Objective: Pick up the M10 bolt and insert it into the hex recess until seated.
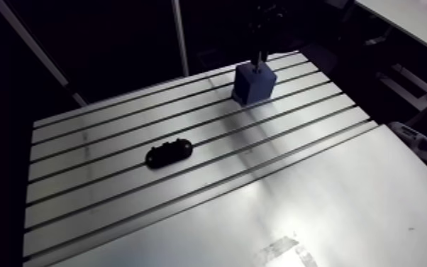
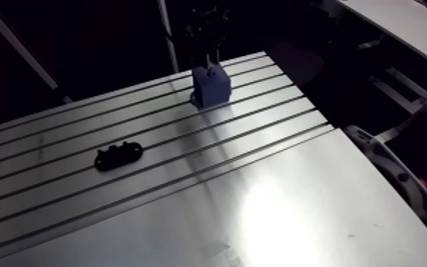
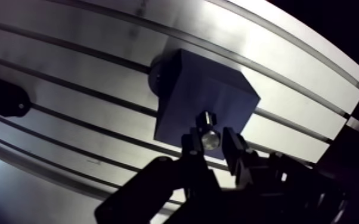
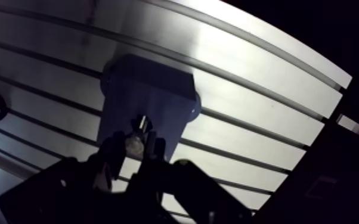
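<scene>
Wrist view: the gripper (image 3: 212,142) has its fingers (image 3: 237,148) clamped on the M10 bolt (image 3: 209,136), whose far end meets the blue block's (image 3: 197,89) top.

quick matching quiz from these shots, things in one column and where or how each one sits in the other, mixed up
1 bolt
2 blue block
3 black oval part
4 table

A lies alone, apart from the block
B held in the gripper
C silvery, with long slots
D stands under the gripper

Pairs: 1-B; 2-D; 3-A; 4-C
</scene>
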### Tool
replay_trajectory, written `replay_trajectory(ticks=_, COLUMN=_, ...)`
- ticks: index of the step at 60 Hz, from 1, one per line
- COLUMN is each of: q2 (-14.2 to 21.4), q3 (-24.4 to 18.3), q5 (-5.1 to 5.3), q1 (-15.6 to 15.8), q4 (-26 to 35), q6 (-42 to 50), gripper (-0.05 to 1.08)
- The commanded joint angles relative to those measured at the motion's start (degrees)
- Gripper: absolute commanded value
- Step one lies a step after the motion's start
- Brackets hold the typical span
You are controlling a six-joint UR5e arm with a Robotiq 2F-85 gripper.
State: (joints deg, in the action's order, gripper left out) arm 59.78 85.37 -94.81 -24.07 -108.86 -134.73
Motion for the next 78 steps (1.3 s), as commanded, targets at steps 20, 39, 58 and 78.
replay_trajectory(ticks=20, q2=1.2, q3=0.0, q5=1.07, q1=-0.1, q4=-5.7, q6=7.3, gripper=0.0)
replay_trajectory(ticks=39, q2=3.5, q3=0.0, q5=0.03, q1=0.4, q4=-6.9, q6=8.5, gripper=0.01)
replay_trajectory(ticks=58, q2=3.3, q3=0.2, q5=0.69, q1=-0.1, q4=-6.6, q6=20.7, gripper=0.01)
replay_trajectory(ticks=78, q2=1.1, q3=-1.5, q5=2.13, q1=0.3, q4=-4.0, q6=23.9, gripper=0.01)
